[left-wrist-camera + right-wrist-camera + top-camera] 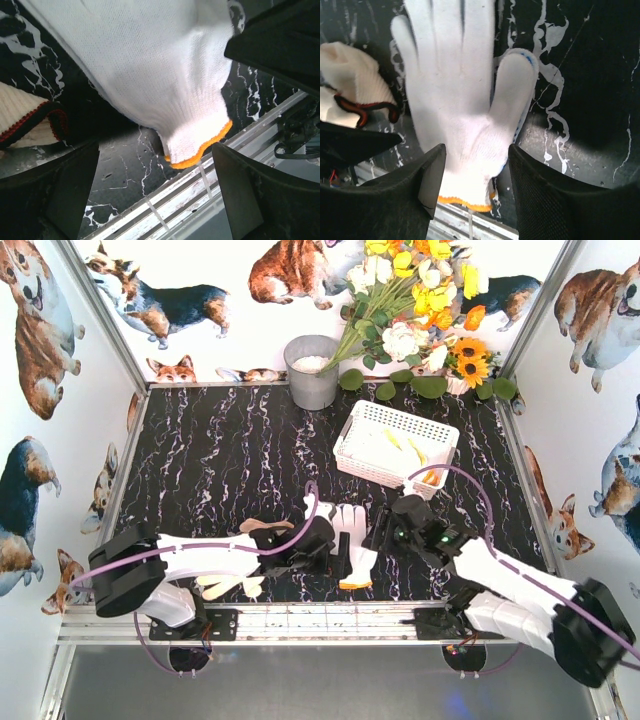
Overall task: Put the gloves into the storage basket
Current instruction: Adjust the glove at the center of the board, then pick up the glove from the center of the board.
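Observation:
A white knit glove (352,540) with an orange cuff lies flat on the black marble table near the front rail, between my two grippers. My left gripper (330,550) is open at its left side; in the left wrist view (155,150) the cuff (197,145) hangs between the spread fingers. My right gripper (378,532) is open, and in the right wrist view (476,150) its fingers straddle the glove (460,100) at the wrist without closing. The white lattice storage basket (372,418) stands at the back right and holds gloves with yellow patches (410,448).
A cream glove with red trim (350,85) lies just left of the white one and also shows in the left wrist view (25,120). Another cream glove (228,587) lies under my left arm. A grey metal bucket (312,370) and flowers (420,300) stand at the back. The metal front rail (190,200) is close.

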`<state>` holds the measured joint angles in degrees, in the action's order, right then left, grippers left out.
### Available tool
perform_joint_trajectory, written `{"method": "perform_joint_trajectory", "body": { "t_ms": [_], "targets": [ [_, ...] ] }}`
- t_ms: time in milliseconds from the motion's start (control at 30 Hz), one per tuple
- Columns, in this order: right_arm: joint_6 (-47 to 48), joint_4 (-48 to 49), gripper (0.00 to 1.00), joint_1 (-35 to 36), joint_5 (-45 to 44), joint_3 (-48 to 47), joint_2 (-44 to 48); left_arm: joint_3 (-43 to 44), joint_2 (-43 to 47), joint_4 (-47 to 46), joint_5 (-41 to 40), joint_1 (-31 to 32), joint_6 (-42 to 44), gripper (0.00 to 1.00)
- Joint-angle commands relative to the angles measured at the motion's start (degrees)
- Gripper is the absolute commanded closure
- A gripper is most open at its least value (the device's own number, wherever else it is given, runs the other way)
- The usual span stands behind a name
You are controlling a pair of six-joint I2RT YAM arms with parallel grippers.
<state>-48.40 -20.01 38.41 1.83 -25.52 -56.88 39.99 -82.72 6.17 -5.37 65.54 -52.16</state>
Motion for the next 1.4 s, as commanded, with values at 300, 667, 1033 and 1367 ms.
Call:
{"method": "perform_joint_trajectory", "body": {
  "t_ms": [300,667,1033,1367],
  "targets": [
    [-6.98,2.29,0.37,0.06,16.43,5.16,12.10,10.07,-2.16,1.20,-1.70,-0.45,1.28,0.37],
    [-13.52,4.26,0.37,7.20,9.48,9.45,11.70,7.32,-5.51,-5.80,0.28,-0.59,-0.57,0.60],
    [-12.57,4.94,0.42,7.20,5.73,10.59,9.16,5.43,-10.21,-6.92,3.99,-0.76,2.08,0.76],
    [-14.60,9.15,0.49,8.93,6.02,11.23,1.76,-2.30,-11.04,-9.91,4.66,-0.76,-0.83,0.82]
  ]
}}
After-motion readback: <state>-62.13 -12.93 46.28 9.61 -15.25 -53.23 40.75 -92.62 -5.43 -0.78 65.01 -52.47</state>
